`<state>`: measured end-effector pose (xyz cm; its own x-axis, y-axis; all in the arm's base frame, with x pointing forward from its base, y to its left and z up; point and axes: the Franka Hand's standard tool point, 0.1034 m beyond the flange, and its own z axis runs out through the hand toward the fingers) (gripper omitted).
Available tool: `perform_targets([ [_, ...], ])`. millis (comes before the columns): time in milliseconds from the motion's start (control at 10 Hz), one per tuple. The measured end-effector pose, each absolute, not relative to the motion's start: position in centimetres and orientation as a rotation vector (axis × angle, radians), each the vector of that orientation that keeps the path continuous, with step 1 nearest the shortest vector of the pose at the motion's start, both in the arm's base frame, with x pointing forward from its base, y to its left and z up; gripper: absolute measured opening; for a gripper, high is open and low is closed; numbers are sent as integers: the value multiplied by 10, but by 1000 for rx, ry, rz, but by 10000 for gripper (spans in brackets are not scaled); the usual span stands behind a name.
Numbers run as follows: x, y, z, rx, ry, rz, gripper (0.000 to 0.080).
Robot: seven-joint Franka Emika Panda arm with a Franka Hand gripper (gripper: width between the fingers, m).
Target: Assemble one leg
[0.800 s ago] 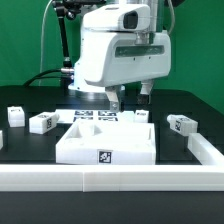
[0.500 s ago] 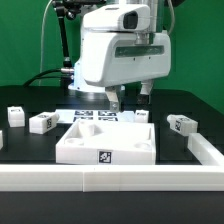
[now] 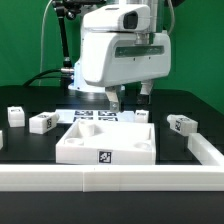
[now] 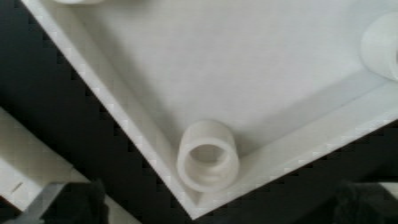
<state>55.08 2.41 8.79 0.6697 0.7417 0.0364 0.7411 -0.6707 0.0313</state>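
Observation:
Several small white legs with black-and-white tags lie on the black table: one at the exterior view's far left (image 3: 16,115), one beside it (image 3: 43,122), one at the right (image 3: 181,124). Another tagged block (image 3: 141,117) lies behind the tray's far right corner. The large white tray-like piece (image 3: 72,150) sits in the middle. My gripper (image 3: 130,99) hangs open and empty above the tray's far side. In the wrist view my gripper (image 4: 205,208) is over a tray corner (image 4: 231,80) with a round socket (image 4: 208,155); the dark fingertips (image 4: 50,205) stand wide apart.
The marker board (image 3: 95,116) lies behind the tray, under the arm. A white rail (image 3: 110,180) runs along the table's front and up the exterior view's right side (image 3: 208,150). A green backdrop stands behind.

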Motion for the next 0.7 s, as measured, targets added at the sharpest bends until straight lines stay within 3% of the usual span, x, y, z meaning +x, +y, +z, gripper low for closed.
perform_targets([
  [700,527,16,73,2654,1679,-21,650],
])
